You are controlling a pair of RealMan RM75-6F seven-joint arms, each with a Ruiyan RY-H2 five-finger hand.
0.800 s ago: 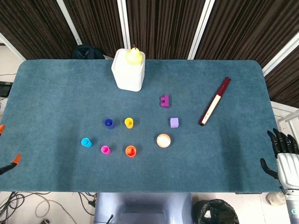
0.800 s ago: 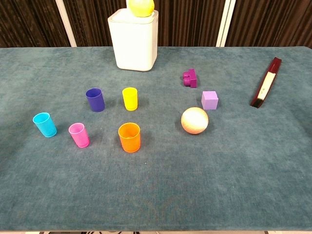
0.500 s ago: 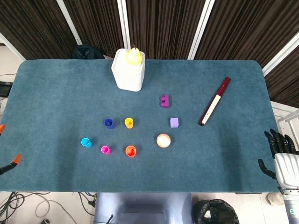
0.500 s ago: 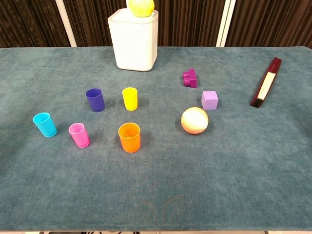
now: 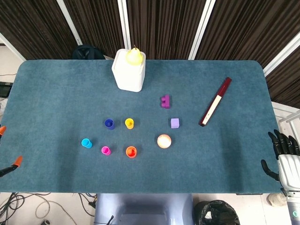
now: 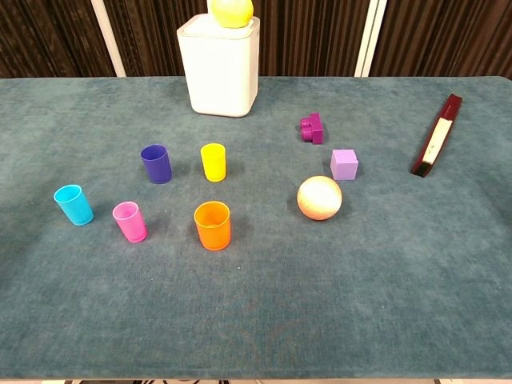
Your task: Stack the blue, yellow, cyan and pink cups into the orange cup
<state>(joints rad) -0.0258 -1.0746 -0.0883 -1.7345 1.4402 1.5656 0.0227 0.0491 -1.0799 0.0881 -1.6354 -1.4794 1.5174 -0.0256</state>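
Note:
All the cups stand upright and apart on the teal table (image 5: 56, 93). The orange cup (image 5: 131, 151) (image 6: 212, 225) is nearest the front edge. Left of it stands the pink cup (image 5: 106, 150) (image 6: 130, 221), and further left the cyan cup (image 5: 86, 143) (image 6: 73, 204). Behind them are the blue cup (image 5: 109, 123) (image 6: 156, 163) and the yellow cup (image 5: 129, 123) (image 6: 213, 162). My right hand (image 5: 284, 157) hangs off the table's right edge, far from the cups, fingers apart and holding nothing. The head view shows my left hand at the table's left edge.
A white container (image 5: 129, 70) with a yellow pear (image 5: 134, 56) on top stands at the back. Right of the cups lie a purple brick (image 5: 165, 101), a lilac cube (image 5: 175, 123), a wooden ball (image 5: 163, 141) and a dark red bar (image 5: 215, 101).
My right hand is still beside the table's right edge. None of the cups has moved.

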